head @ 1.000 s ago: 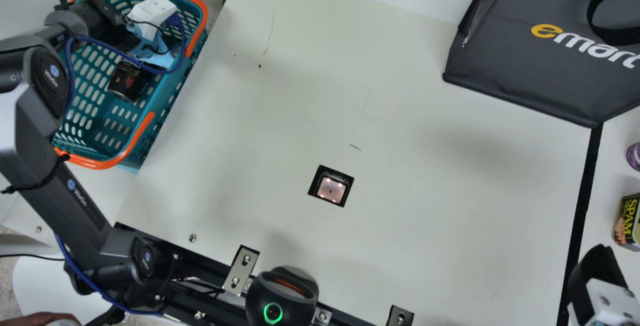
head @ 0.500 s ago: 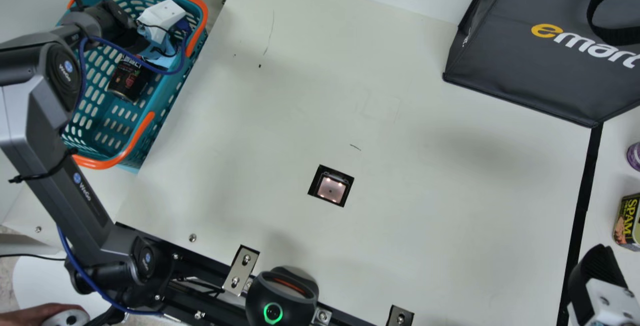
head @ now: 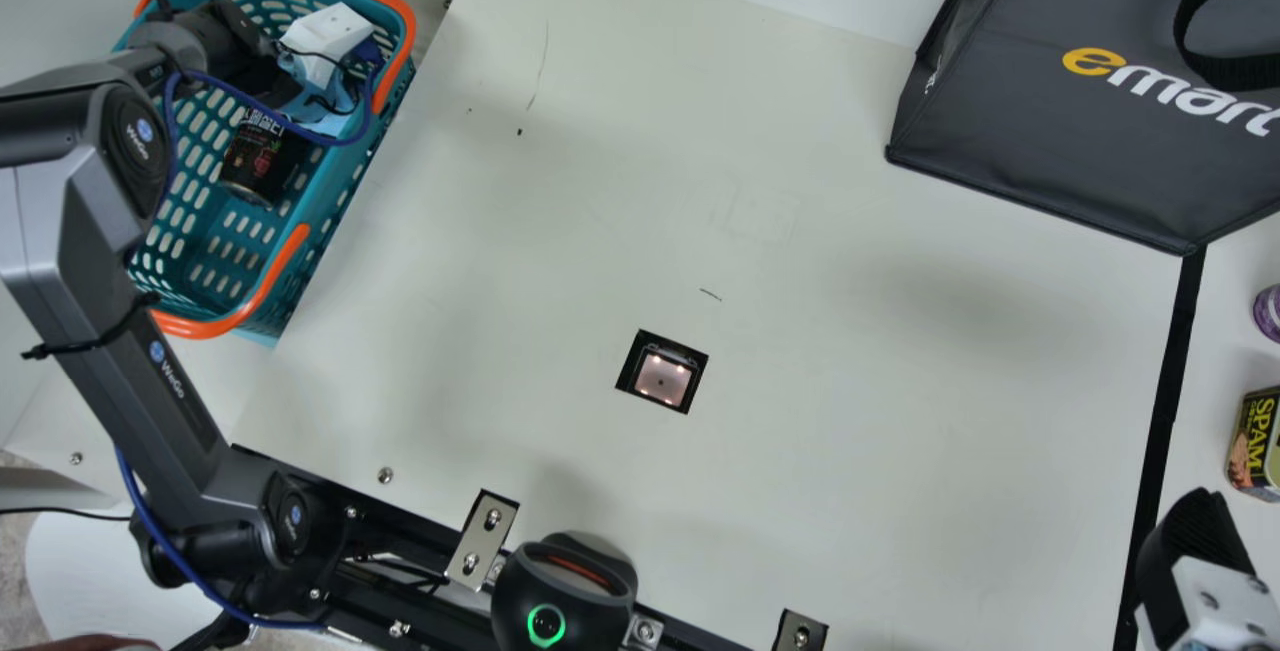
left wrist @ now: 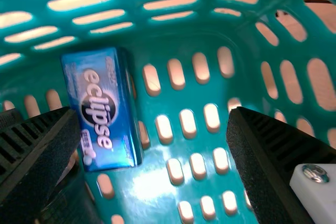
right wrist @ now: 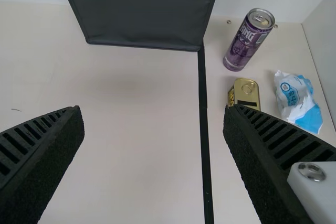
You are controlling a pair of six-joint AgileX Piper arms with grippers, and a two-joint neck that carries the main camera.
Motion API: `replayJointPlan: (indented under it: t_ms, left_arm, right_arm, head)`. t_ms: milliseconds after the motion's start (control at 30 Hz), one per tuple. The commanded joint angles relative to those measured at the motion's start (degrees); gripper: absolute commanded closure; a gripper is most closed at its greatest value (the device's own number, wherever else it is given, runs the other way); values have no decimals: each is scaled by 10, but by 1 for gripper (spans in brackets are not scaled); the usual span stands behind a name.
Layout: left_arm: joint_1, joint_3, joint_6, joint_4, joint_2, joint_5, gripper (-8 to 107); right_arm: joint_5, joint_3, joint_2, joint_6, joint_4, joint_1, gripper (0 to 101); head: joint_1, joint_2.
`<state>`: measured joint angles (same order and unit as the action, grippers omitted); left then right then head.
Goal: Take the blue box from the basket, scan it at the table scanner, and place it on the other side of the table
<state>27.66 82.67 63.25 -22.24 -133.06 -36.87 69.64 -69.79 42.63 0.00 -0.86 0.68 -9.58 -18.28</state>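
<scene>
In the main view my left gripper (head: 325,36) is down in the teal basket (head: 225,291) with the orange handles, its fingers hidden there. The left wrist view has my left gripper (left wrist: 152,116) open above the perforated basket floor (left wrist: 173,98). The blue box (left wrist: 102,108) lies on that floor beside the left-hand finger, not held. At the main view's lower right corner is my right gripper (head: 1190,551); the right wrist view has my right gripper (right wrist: 153,114) open and empty over the table. The table scanner (head: 662,376) is a lit square window in the tabletop.
A black can (head: 262,163) shares the basket. A grey bag (head: 1080,111) stands at the back right. Beyond the black tape line (right wrist: 205,129) are a purple can (right wrist: 248,40), a small tin (right wrist: 245,93) and a blue-white packet (right wrist: 298,100). A round black device (head: 565,591) sits at the front edge.
Over the basket, my left arm and gripper have come down a little and shifted slightly to the right, still moving. My right gripper stays where it was.
</scene>
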Motion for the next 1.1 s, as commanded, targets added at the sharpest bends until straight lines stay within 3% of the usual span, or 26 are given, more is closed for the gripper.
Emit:
replayJointPlan:
  t_ms: [0, 100, 367, 667, 1067]
  left_arm:
    - [2, -4, -2, -4, 3, -12, 9]
    - [2, -10, -2, -6, 8, -12, 9]
    - [-4, -28, 7, -7, 16, 57, 9]
    - [-11, -28, -26, 14, 3, 99, 9]
    - [-8, 1, -44, 18, -23, 47, 9]
  right_arm:
    - [0, 0, 0, 0, 0, 0, 6]
    - [0, 0, 0, 0, 0, 0, 6]
    - [0, 0, 0, 0, 0, 0, 6]
    - [0, 0, 0, 0, 0, 0, 6]
    - [0, 0, 0, 0, 0, 0, 6]
  head:
    - [17, -1]
    - [17, -1]
    - [17, -1]
    - [17, -1]
    - [17, -1]
